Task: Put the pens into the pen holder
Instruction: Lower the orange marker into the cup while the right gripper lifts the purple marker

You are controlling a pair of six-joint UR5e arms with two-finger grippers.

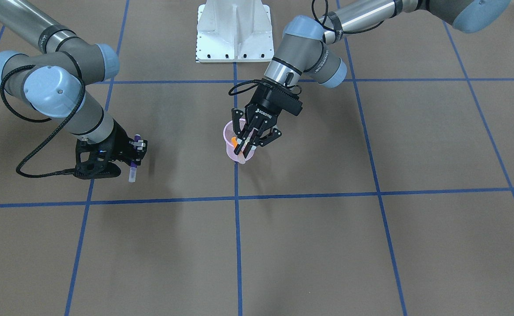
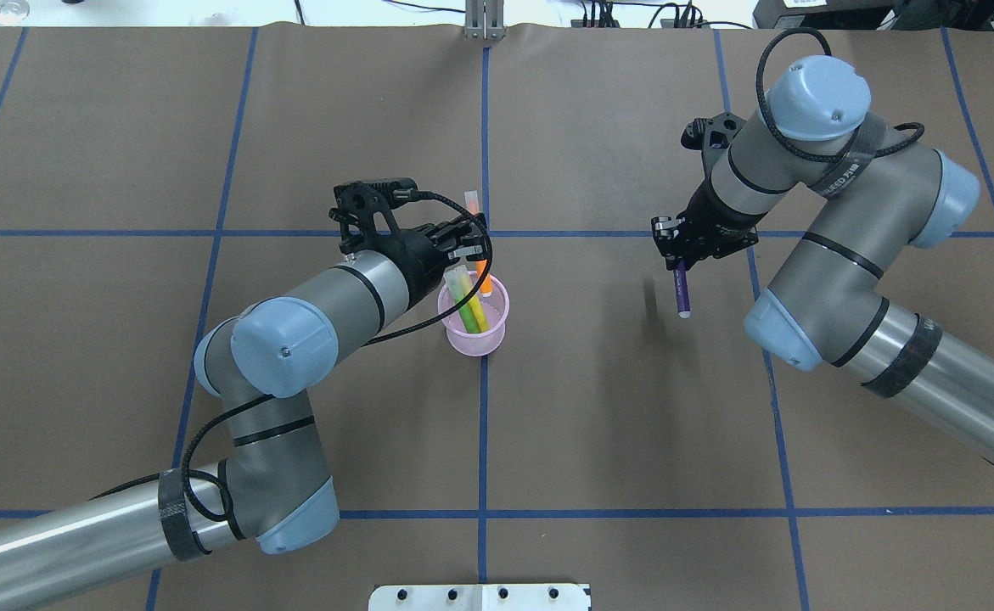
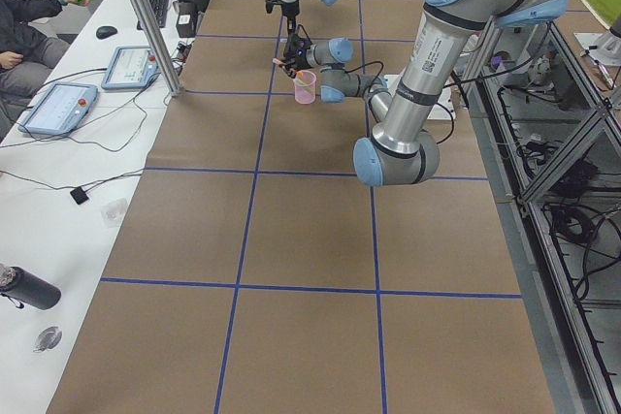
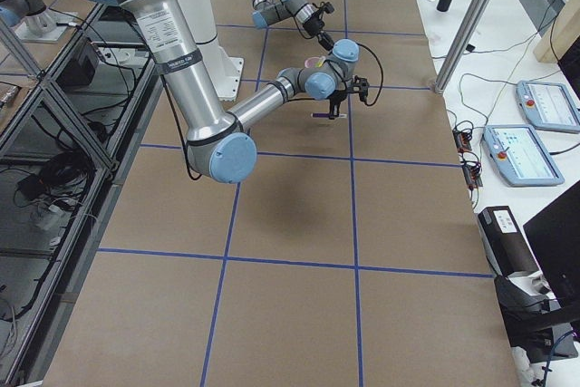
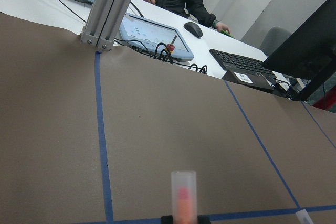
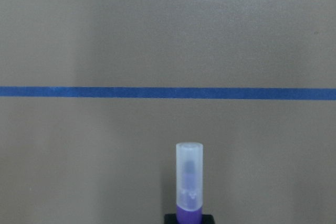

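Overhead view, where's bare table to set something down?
Free: between the pen holder and the purple pen in the right gripper, and beyond both grippers toward the far edge. Crowded: at the holder, where the left gripper holds the orange pen.

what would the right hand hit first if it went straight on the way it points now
The bare brown table. The right hand points down, so the purple pen it holds, cap end to the side, would touch first, near a blue tape line. The gap left is unclear.
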